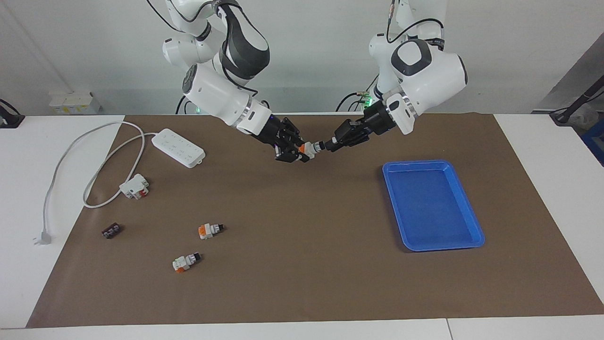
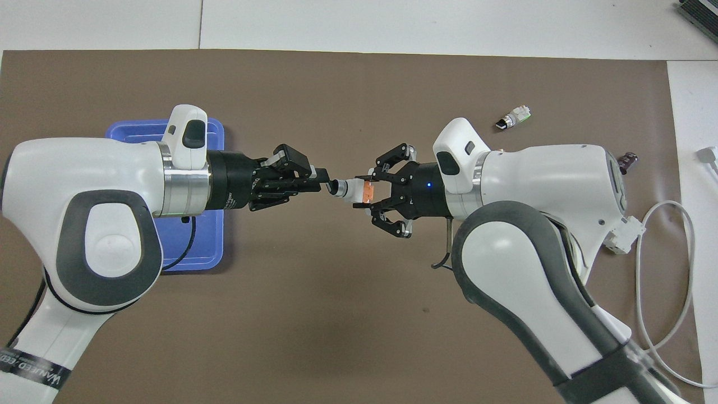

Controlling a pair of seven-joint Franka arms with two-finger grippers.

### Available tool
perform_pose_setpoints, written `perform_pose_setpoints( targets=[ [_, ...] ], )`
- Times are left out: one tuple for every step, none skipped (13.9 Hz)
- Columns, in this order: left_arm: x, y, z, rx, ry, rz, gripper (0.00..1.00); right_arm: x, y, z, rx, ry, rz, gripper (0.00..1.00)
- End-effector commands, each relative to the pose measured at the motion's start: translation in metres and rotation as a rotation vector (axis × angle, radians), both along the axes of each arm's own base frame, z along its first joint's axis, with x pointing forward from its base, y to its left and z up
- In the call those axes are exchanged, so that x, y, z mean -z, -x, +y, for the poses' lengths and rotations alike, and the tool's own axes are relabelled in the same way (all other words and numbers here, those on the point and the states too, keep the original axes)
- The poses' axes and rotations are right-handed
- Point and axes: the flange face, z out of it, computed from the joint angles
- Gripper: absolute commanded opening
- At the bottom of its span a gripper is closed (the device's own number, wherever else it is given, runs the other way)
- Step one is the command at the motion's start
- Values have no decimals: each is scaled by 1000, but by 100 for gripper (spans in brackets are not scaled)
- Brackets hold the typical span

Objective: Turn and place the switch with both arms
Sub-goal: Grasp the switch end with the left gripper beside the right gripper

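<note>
The switch [image 1: 307,149] [image 2: 352,190] is held in the air over the middle of the brown mat between both hands. My right gripper [image 1: 299,152] [image 2: 366,192] is shut on its white and orange body, its outer links splayed wide. My left gripper [image 1: 326,144] [image 2: 326,187] comes in from the tray's end, its narrow fingertips still closing on the black knob end. Two more switches [image 1: 210,230] [image 1: 185,261] lie on the mat toward the right arm's end, one of them [image 2: 511,119] also showing in the overhead view.
A blue tray [image 1: 391,166] [image 2: 129,130] lies at the left arm's end. At the right arm's end are a white power strip [image 1: 180,147] with its cable, a white-and-red breaker block [image 1: 134,185] [image 2: 622,234] and a dark terminal strip [image 1: 111,231].
</note>
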Motion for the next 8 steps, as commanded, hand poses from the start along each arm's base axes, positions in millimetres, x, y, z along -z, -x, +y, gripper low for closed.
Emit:
perform_pose_setpoints(
  targets=[
    [-2, -3, -5, -3, 20, 8, 26, -3, 7, -3, 28, -16, 9, 0],
    [-3, -3, -6, -1, 20, 7, 25, -2, 8, -3, 27, -15, 9, 0],
    [-3, -3, -7, 0, 20, 7, 23, -2, 8, -3, 26, -15, 8, 0],
    [-1, -3, -8, 2, 19, 9, 22, -1, 8, -4, 24, -14, 7, 0],
    [-2, -3, -10, -1, 18, 4, 22, -2, 8, -4, 24, -15, 6, 0],
    [-1, 0, -16, 2, 18, -1, 22, -1, 7, -4, 25, -14, 7, 0],
    [-1, 1, -19, 3, 18, -3, 21, -2, 8, -4, 24, -15, 6, 0],
    [-1, 1, -20, 4, 19, -2, 21, -2, 8, -4, 24, -15, 6, 0]
  ],
)
